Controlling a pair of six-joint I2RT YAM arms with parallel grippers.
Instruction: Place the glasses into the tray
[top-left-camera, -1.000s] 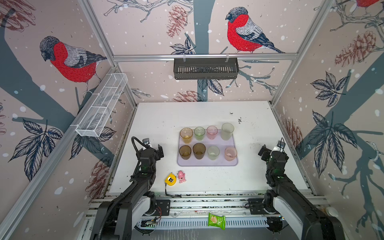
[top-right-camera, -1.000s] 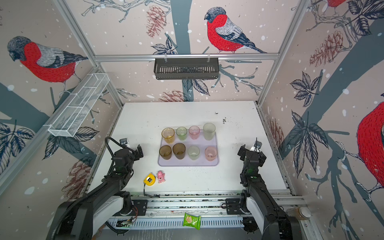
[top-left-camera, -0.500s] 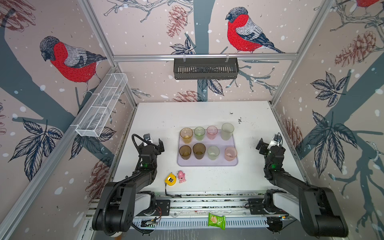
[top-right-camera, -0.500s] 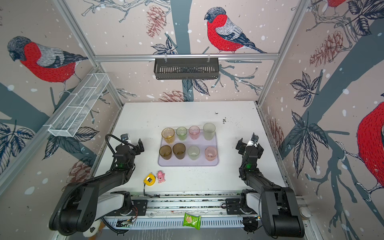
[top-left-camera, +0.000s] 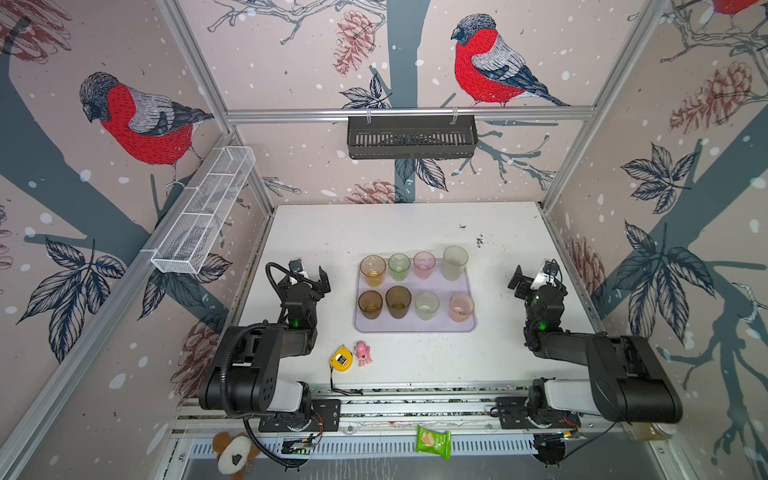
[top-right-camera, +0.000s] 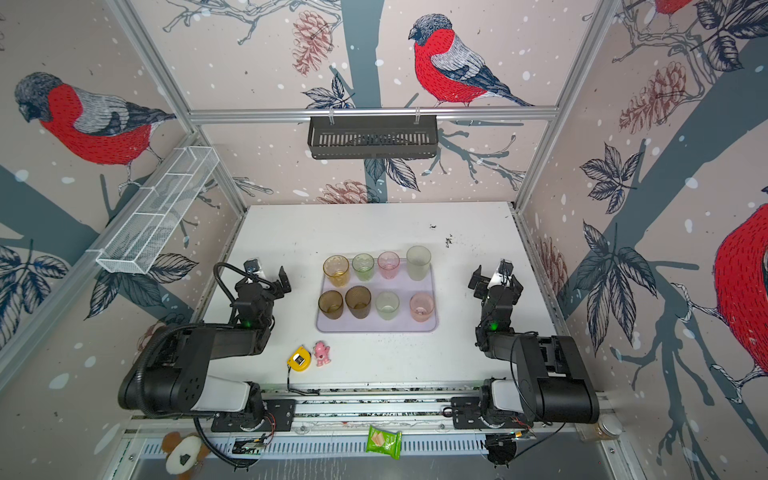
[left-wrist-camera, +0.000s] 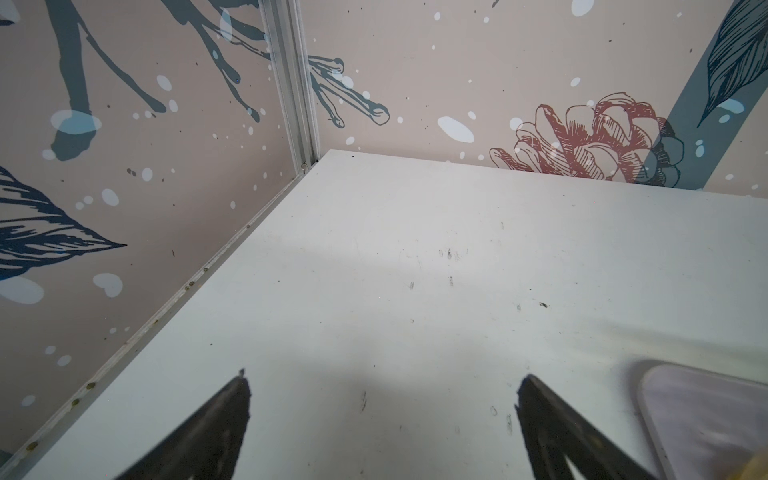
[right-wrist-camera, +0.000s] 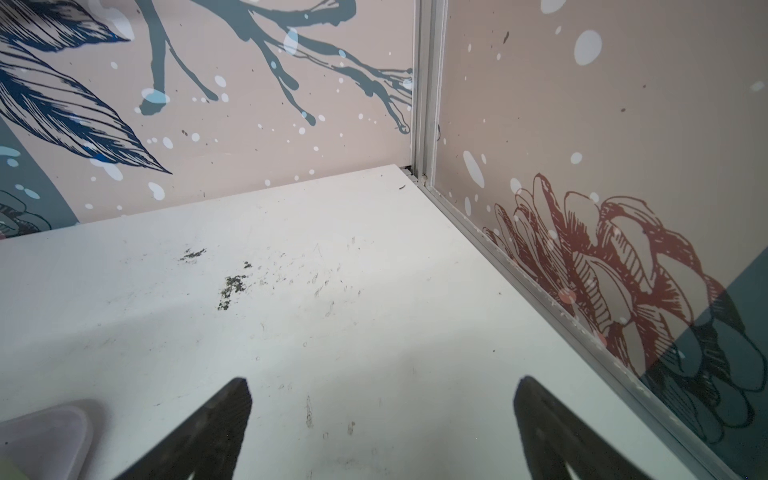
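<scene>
The left gripper (top-left-camera: 311, 273) and right gripper (top-left-camera: 534, 276) gape wide and empty, their arms now folded back toward the bases — at 9 and 3 o'clock of the tray (top-left-camera: 415, 326). All 8 glasses (top-left-camera: 399, 302) stand upright inside it in 2 rows, so the task looks finished.

A: What colour are the arms?
B: Matte black — left arm (top-left-camera: 266, 353) and right arm (top-left-camera: 582, 353), each with a white base segment and a green light.
A: Cables?
B: A ribbed black hose (top-left-camera: 225, 376) loops along the left.
</scene>
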